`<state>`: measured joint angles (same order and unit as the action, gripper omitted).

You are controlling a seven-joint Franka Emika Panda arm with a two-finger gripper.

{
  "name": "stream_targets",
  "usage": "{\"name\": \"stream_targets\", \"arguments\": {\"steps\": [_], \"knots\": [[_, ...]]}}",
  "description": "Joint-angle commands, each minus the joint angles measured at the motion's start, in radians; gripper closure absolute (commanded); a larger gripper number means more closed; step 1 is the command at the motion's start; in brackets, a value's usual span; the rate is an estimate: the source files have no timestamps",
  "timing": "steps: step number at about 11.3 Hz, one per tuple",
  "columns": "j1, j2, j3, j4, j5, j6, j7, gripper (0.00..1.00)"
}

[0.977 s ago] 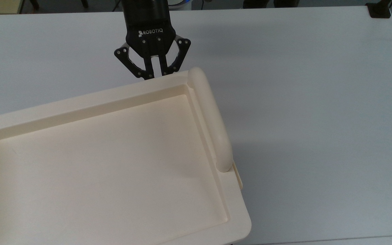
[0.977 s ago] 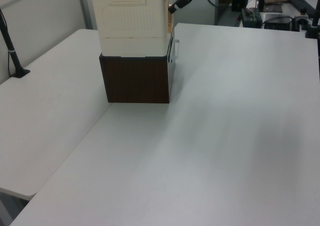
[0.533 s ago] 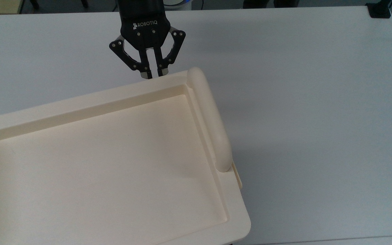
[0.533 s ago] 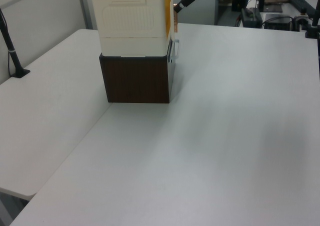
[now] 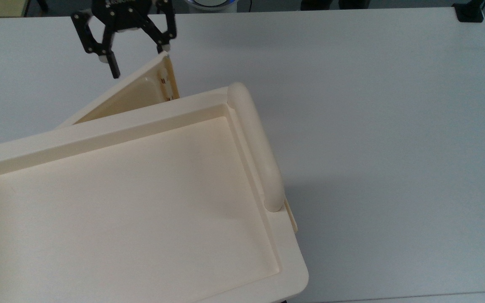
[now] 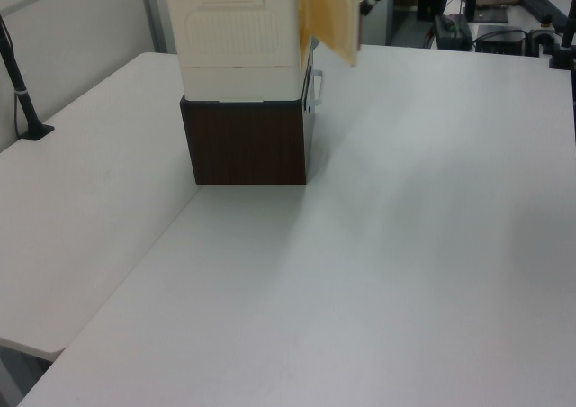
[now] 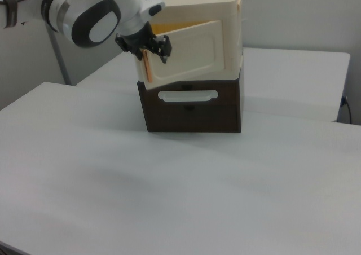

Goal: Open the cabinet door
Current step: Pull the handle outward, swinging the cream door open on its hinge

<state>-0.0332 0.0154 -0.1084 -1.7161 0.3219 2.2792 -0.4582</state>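
Now the thin flat cream plastic cabinet door [image 5: 135, 90] stands swung out from the cream cabinet, hinged toward 9 o'clock in the top view and angled away so its free edge points to about 2 o'clock; its inner face shows a raised rim and small dark slots near that free edge. The black two-finger hand [image 5: 137, 54] sits at the door's free edge, at roughly 11 o'clock in the top view, with its fingers [image 5: 108, 59] spread apart; one fingertip lies right at the door's outer corner, the other is off the panel over the bare white desk [image 5: 373, 105]. In the left view the door [image 6: 328, 16] juts toward 4 o'clock from the cabinet's front, its inner side yellowish. In the right view the door [image 7: 194, 49] tilts out from the cream upper cabinet, and the hand [image 7: 151, 51] on the white arm [image 7: 93, 15] is at the door's edge toward 9 o'clock. The wide recessed tray-like cream top [image 5: 124, 202] fills the top view's lower half, with the thick rounded cream bar handle [image 5: 256, 145] along its 3 o'clock side. Below the cream cabinet sits a dark brown box [image 7: 194, 111] with a pale drawer handle [image 7: 187, 96] on its front.
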Motion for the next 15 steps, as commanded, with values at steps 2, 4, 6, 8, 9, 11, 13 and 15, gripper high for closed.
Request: {"name": "stream_targets", "arguments": {"steps": [2, 4, 6, 8, 9, 11, 13, 15], "knots": [[-0.04, -0.028, -0.146, 0.035, -0.02, -0.177, -0.164, 0.2], [-0.112, -0.046, -0.166, 0.044, -0.018, -0.234, -0.239, 0.15], [-0.157, -0.051, -0.171, 0.07, -0.018, -0.268, -0.255, 0.08], [-0.16, -0.054, -0.195, 0.073, -0.018, -0.288, -0.255, 0.05], [-0.16, -0.057, -0.195, 0.073, -0.018, -0.308, -0.254, 0.04], [-0.157, -0.066, -0.194, 0.087, -0.018, -0.346, -0.246, 0.0], [-0.151, -0.06, -0.186, 0.137, -0.029, -0.456, -0.22, 0.0], [-0.128, -0.064, -0.18, 0.148, -0.072, -0.526, -0.148, 0.0]]}}
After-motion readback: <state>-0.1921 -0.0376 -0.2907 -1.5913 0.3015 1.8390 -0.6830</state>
